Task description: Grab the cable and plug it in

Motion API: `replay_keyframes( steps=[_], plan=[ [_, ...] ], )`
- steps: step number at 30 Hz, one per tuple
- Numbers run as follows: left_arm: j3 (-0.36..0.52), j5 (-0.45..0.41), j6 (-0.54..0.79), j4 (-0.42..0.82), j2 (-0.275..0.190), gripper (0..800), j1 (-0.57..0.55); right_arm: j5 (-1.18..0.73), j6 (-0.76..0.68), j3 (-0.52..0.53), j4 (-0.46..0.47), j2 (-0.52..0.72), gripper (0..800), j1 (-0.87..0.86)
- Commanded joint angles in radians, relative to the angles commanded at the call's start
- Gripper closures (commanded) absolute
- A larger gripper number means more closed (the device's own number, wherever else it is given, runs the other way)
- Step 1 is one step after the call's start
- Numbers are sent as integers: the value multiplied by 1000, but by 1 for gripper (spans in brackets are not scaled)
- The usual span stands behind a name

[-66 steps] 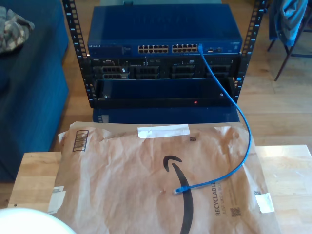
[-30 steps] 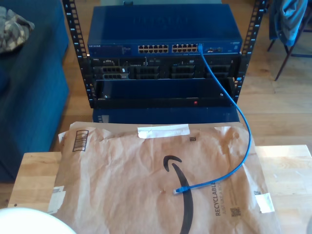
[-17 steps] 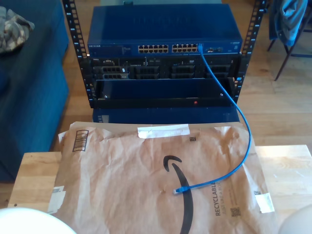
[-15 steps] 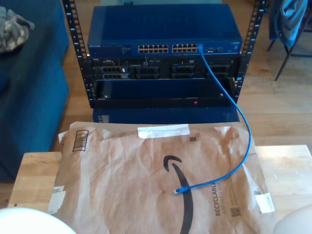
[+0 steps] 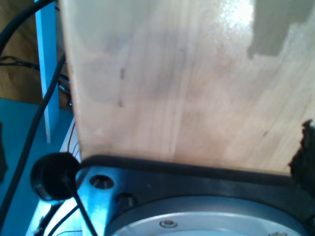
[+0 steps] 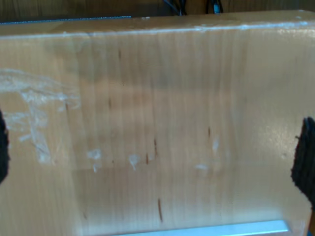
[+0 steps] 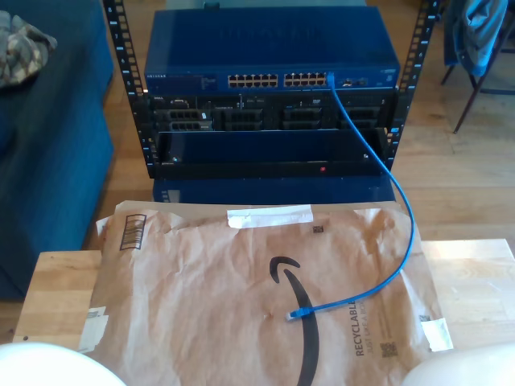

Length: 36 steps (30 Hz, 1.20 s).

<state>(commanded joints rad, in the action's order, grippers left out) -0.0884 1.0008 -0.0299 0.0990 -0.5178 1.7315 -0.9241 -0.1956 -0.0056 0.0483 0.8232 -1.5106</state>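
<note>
1. The cable: thin, bright blue. One end is plugged into the port at the end of the port row nearer the exterior view's right on the blue network switch. From there it hangs down past the rack front and curves onto the paper. Its free plug lies flat on the brown paper mailer, near the printed black arrow.
2. Brown paper mailer: creased, spread over most of the wooden table, overhanging the table's far edge toward the rack.
3. Rack: black rails holding the switch on top, with darker units below it.
4. White rounded shapes, blurred: one at the exterior view's lower left corner, one at its lower right corner. Which arm each belongs to cannot be told.
5. My first gripper: fingers unseen in its wrist view; released or clenched cannot be told. Wood surface and a black cord show there.
6. My second gripper: dark finger edges flank bare wood with nothing between them; jaws stand apart.
</note>
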Motion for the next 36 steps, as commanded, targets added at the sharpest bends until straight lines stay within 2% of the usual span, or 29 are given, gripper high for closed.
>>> replay_keyframes(
  steps=[7, 36],
  plan=[
    [0, 0, 0, 0, 0, 0, 0, 78, 58, 29, 5, -95, 1, 2],
    [0, -2, 0, 0, 0, 0, 0, 78, 66, 32, 5, -95, 1, 2]
  ],
)
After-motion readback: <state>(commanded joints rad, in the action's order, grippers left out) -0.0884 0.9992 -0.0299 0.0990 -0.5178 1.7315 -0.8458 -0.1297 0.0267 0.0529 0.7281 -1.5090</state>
